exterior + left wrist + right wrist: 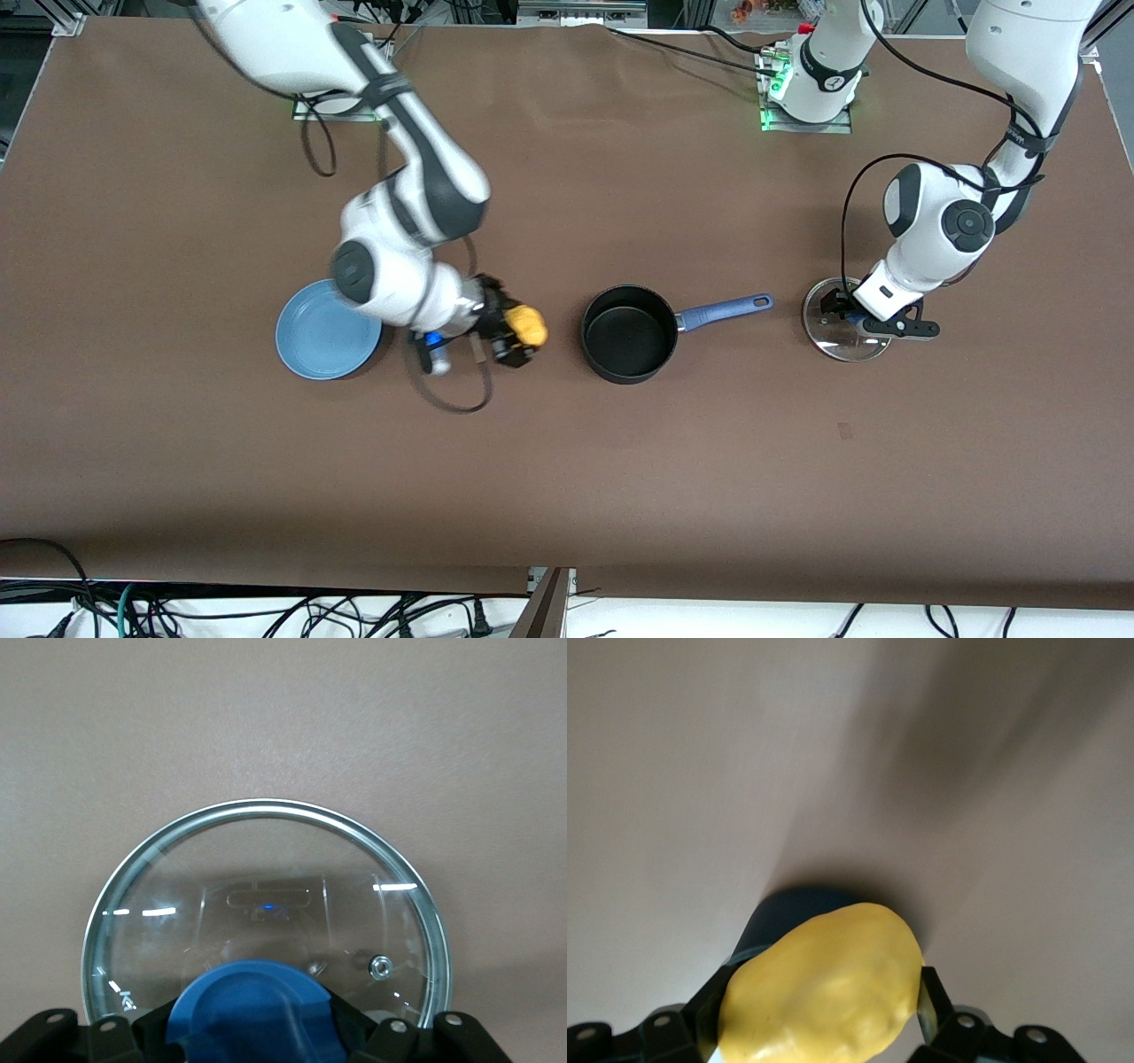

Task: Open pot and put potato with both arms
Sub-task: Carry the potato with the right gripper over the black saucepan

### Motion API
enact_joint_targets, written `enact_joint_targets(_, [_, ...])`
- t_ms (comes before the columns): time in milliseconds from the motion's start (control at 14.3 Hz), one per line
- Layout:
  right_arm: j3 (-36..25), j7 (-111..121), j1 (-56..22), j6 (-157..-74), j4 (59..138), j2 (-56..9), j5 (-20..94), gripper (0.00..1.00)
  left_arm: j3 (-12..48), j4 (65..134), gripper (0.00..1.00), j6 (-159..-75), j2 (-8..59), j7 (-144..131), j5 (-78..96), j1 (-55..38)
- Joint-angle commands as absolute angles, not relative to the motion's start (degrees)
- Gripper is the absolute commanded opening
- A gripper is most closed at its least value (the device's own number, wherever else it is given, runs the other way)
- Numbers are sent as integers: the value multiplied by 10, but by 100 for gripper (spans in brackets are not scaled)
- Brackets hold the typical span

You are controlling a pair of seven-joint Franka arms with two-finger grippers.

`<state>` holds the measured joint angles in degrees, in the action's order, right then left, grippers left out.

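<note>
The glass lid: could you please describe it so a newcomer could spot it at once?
Start at the black pot in the table's middle and follow its blue handle toward the left arm's end. There the left hand grips the lid by its blue knob. It is the only see-through disc, steel-rimmed, unlike the opaque blue plate.

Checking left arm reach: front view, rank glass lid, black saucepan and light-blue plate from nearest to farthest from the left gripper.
1. Round glass lid with steel rim: blue knob held by the shut left gripper, toward the left arm's end.
2. Black saucepan with blue handle: mid-table, open.
3. Flat light-blue plate: toward the right arm's end.
</note>
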<state>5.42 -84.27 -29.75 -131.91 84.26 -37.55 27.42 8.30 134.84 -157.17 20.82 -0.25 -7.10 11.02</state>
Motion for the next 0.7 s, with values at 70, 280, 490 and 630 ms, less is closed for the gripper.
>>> enact_joint_targets(70, [43,-924,-378,-1438,816,-409,276,48,85,1354,52,-1588,207,9,-107,129])
enact_joint_targets(280, [40,-941,-414,-1511,802,-442,262,63,85,1354,90,-1585,200,9,-107,129])
enact_joint_targets(490, [40,-947,-423,-1544,801,-452,251,78,87,1353,99,-1569,179,6,-107,129])
enact_joint_targets(630, [40,-949,-420,-1535,801,-448,188,93,90,1348,99,-1547,157,4,-107,128])
